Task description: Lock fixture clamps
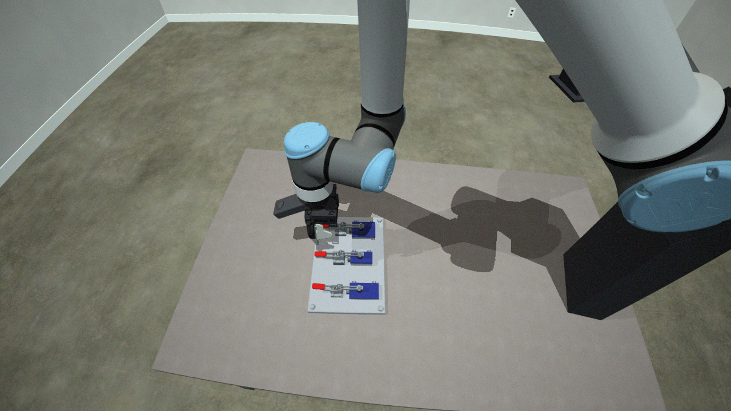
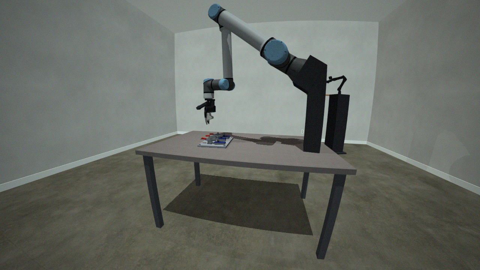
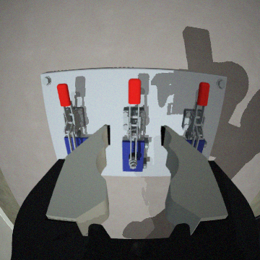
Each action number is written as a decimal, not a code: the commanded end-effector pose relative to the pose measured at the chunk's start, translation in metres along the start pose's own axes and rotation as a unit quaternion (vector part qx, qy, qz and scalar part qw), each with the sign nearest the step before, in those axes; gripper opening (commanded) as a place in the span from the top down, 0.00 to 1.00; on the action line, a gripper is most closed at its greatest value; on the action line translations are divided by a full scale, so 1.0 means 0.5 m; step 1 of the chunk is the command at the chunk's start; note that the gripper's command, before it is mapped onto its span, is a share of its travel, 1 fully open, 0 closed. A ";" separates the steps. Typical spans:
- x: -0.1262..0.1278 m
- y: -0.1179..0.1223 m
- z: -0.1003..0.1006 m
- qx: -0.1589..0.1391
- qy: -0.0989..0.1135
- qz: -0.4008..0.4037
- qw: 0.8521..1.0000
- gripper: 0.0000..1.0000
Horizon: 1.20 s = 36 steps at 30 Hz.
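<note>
The white fixture plate (image 1: 347,306) (image 3: 101,90) carries three metal toggle clamps with red handles. The back handle (image 1: 325,225) (image 3: 203,94), middle handle (image 1: 320,254) (image 3: 134,92) and front handle (image 1: 317,286) (image 3: 63,94) all lie low, pointing away from the blue parts. The bars reach over the back blue part (image 1: 370,232), middle blue part (image 1: 368,259) (image 3: 126,155) and front blue part (image 1: 371,292). I cannot tell whether each is locked. My gripper (image 1: 317,236) (image 2: 207,122) (image 3: 135,126) is partly open and empty, well above the plate. Its fingers hide parts of the outer clamps in the wrist view.
The fixture is bolted at its corners and sits on the table (image 1: 229,327) (image 2: 268,157). The arm's black pedestal (image 1: 659,270) (image 2: 313,117) stands at the right side of the table. A second black pedestal (image 2: 337,120) with a small arm stands behind it.
</note>
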<state>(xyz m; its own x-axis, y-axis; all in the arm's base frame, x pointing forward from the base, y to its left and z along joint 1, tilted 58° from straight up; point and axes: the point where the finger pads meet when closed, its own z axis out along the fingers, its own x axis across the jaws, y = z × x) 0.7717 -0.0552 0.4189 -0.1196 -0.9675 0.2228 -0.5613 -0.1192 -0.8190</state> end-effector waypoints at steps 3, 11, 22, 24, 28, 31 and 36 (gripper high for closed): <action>0.000 -0.001 -0.001 0.001 0.000 0.000 1.000 0.72; 0.000 -0.001 -0.001 0.001 0.000 0.000 1.000 0.72; 0.000 -0.001 -0.021 0.001 0.000 0.000 1.000 0.72; 0.000 -0.001 -0.030 0.001 0.000 0.000 1.000 0.72; 0.000 -0.001 -0.049 0.001 0.000 0.000 1.000 0.72; 0.000 -0.001 -0.061 0.001 0.000 0.000 1.000 0.72; 0.000 -0.001 -0.071 0.001 0.000 0.000 1.000 0.72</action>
<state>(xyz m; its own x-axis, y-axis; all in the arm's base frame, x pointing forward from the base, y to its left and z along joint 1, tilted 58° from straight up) 0.7483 -0.0488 0.4340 -0.1197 -0.9675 0.2229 -0.5611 -0.1193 -0.8191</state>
